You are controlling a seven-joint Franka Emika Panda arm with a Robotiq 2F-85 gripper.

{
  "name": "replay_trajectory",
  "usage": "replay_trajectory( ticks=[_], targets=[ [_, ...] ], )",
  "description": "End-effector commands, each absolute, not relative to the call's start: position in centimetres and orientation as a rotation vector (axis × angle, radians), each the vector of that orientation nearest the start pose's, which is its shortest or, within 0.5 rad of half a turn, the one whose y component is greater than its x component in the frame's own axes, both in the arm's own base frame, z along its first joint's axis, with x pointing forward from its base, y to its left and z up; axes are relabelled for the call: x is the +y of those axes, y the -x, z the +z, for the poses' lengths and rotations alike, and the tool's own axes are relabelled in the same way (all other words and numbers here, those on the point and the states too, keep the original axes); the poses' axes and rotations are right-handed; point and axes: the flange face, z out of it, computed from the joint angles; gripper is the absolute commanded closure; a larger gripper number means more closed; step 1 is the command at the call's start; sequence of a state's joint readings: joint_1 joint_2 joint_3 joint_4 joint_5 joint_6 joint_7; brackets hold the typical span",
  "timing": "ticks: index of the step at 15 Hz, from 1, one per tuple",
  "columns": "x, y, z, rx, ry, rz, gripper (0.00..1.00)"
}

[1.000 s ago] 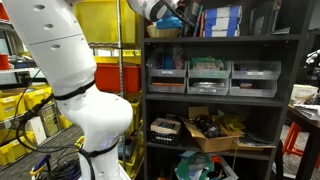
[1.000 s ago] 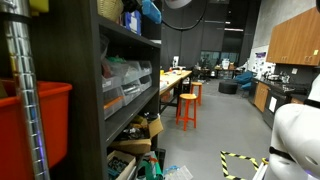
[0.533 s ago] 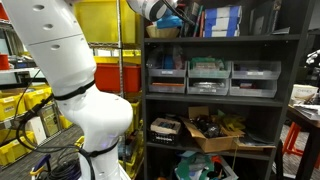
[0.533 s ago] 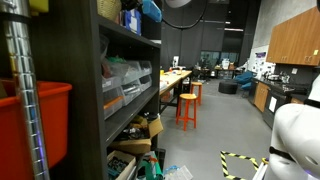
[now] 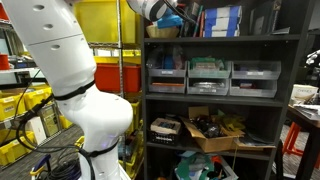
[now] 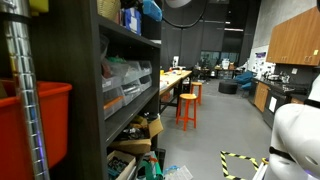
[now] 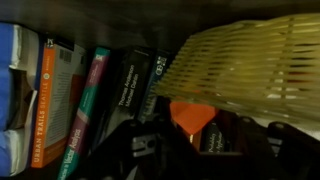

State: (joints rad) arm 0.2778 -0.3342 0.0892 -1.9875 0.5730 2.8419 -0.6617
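The tool [image 5: 176, 14] is being held up at the top shelf [image 5: 225, 40] of a dark rack by the white arm [image 5: 60, 60], as is being shown in an exterior view. In the wrist view only dark, blurred parts of the tool [image 7: 190, 150] are being seen along the lower edge. Whether it is being spread or pressed together cannot be told. An orange piece [image 7: 190, 115] is being shown just above those dark parts, right at the lower edge of a woven basket [image 7: 250, 60]. It cannot be told whether the piece is being pinched or merely touched. The basket is being kept on the top shelf, at its end nearest the arm, and it is being seen under the tool in an exterior view [image 5: 163, 30]. A row of upright books [image 7: 90, 100] is being shown beside the basket, spines facing out. One level down, six pale bins [image 5: 210, 75] are being stored in two stacked rows, and an open cardboard box [image 5: 215, 135] is being kept below them. An orange stool [image 6: 187, 108] is being shown well apart, down the aisle.
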Motion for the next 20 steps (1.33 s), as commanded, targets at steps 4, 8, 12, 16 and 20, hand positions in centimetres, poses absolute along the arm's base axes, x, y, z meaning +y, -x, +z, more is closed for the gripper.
replay_trajectory(
  ticks=[4, 8, 12, 16, 20],
  targets=[
    [16.3, -45.9, 76.3, -0.719, 2.188, -1.724, 0.78],
    [16.0, -45.9, 78.2, -0.676, 2.123, -1.759, 0.78],
    [15.6, -45.9, 79.0, -0.662, 2.093, -1.761, 0.78],
    [15.1, -46.5, 78.7, -0.649, 2.105, -1.743, 0.78],
    [13.8, -48.4, 77.4, -0.622, 2.156, -1.74, 0.78]
  ],
)
